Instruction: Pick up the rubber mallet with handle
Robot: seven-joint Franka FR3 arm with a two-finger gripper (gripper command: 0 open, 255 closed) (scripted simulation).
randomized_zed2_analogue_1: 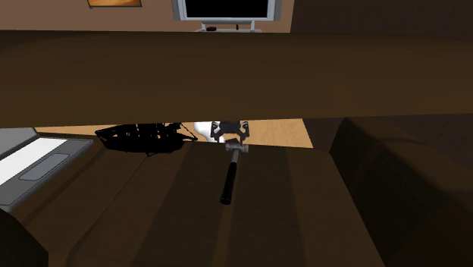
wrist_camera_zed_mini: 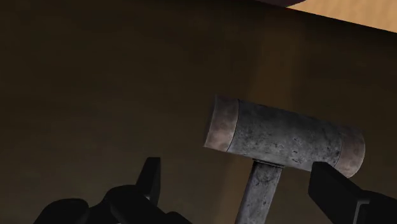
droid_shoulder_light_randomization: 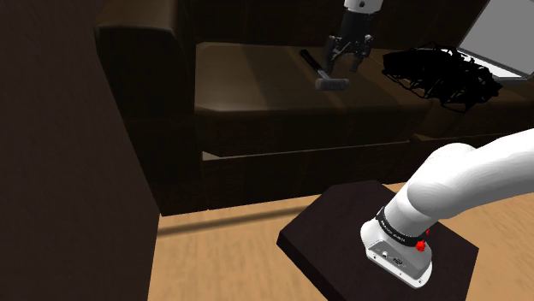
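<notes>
A grey mallet lies flat on the brown sofa seat (droid_shoulder_light_randomization: 257,77). Its worn cylindrical head (droid_shoulder_light_randomization: 330,84) (randomized_zed2_analogue_1: 237,151) (wrist_camera_zed_mini: 283,137) points toward the seat's front edge, and its dark handle (droid_shoulder_light_randomization: 310,61) (randomized_zed2_analogue_1: 228,182) (wrist_camera_zed_mini: 257,194) runs back toward the backrest. My black gripper (droid_shoulder_light_randomization: 347,58) (randomized_zed2_analogue_1: 230,132) (wrist_camera_zed_mini: 243,191) hangs open just above the mallet, near where head and handle join. In the wrist view the handle passes between the two fingers (wrist_camera_zed_mini: 149,181), which stand well apart and do not touch it.
A black wire-like tangle (droid_shoulder_light_randomization: 436,73) (randomized_zed2_analogue_1: 144,136) lies on the seat beside the mallet, with an open laptop (droid_shoulder_light_randomization: 501,47) (randomized_zed2_analogue_1: 30,163) past it. The sofa's armrest (droid_shoulder_light_randomization: 137,51) rises on the other side. The dark stand (droid_shoulder_light_randomization: 342,235) sits on the wood floor.
</notes>
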